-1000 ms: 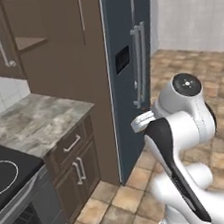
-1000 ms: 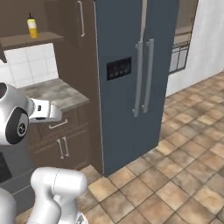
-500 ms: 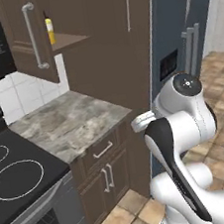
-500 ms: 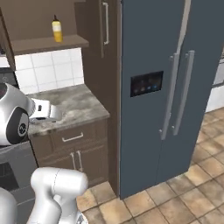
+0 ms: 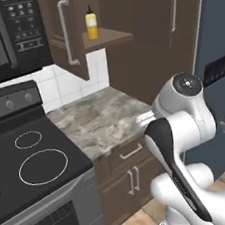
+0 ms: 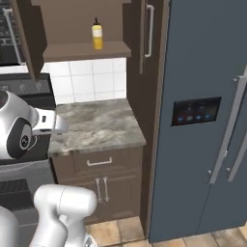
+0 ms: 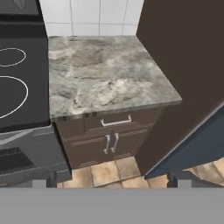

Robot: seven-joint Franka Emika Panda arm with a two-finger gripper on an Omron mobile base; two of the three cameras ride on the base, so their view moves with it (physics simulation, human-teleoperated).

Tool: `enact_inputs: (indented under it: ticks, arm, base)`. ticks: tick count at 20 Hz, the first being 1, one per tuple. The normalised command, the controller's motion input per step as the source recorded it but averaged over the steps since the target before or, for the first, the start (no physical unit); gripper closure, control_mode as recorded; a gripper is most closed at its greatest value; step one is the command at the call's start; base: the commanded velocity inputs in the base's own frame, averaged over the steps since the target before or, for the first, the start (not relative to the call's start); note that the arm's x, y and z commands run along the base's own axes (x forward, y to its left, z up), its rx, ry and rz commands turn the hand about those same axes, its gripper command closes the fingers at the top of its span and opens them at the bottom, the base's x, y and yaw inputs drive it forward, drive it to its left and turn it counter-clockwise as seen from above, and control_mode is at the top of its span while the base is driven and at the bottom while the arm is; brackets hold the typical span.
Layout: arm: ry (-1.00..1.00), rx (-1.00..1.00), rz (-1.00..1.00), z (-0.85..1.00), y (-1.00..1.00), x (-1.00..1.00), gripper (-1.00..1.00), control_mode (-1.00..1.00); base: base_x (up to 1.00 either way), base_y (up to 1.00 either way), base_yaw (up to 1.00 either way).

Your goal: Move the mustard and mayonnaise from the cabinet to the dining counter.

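Observation:
The mustard [image 5: 91,24] [image 6: 97,34], a slim yellow bottle with a dark nozzle, stands upright on the open shelf of the cabinet [image 5: 105,38] [image 6: 86,51]. The cabinet's left door [image 5: 66,34] hangs open with its long silver handle facing out. The mayonnaise and the dining counter are out of view. My gripper [image 7: 113,180] is open, with nothing between its fingertips [image 7: 51,179]. It looks down from well below and in front of the shelf onto the small marble worktop [image 7: 105,74].
A black stove [image 5: 31,165] with a microwave [image 5: 3,33] above it stands left of the worktop [image 5: 100,118] [image 6: 96,125]. A drawer and brown doors [image 7: 109,135] sit under the worktop. A tall grey fridge [image 6: 202,120] rises at the right over a tiled floor.
The whole picture has shifted as the camera moved: the fridge has slid right, and the stove, microwave and open cabinet have come into view. The gripper stays open.

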Motion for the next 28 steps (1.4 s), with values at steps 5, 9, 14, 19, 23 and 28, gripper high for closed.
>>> enact_inputs:
  ticks: [5, 9, 14, 19, 23, 28]
  arm:
    - [0.0, 0.0, 0.0, 0.0, 0.0, 0.0, -1.0, 1.0]
    - [0.0, 0.0, 0.0, 0.0, 0.0, 0.0, -1.0, 1.0]
    - [0.0, 0.0, 0.0, 0.0, 0.0, 0.0, -1.0, 1.0]
    - [0.0, 0.0, 0.0, 0.0, 0.0, 0.0, -1.0, 1.0]
    - [0.0, 0.0, 0.0, 0.0, 0.0, 0.0, -1.0, 1.0]
    - [0.0, 0.0, 0.0, 0.0, 0.0, 0.0, -1.0, 1.0]
  base:
    - [0.08, -0.5, 0.28]
    - [0.06, -0.56, 0.21]
    - [0.43, -0.39, 0.14]
    - [0.52, -0.19, 0.13]
    - [0.47, -0.14, 0.12]
    - [0.5, -0.15, 0.14]
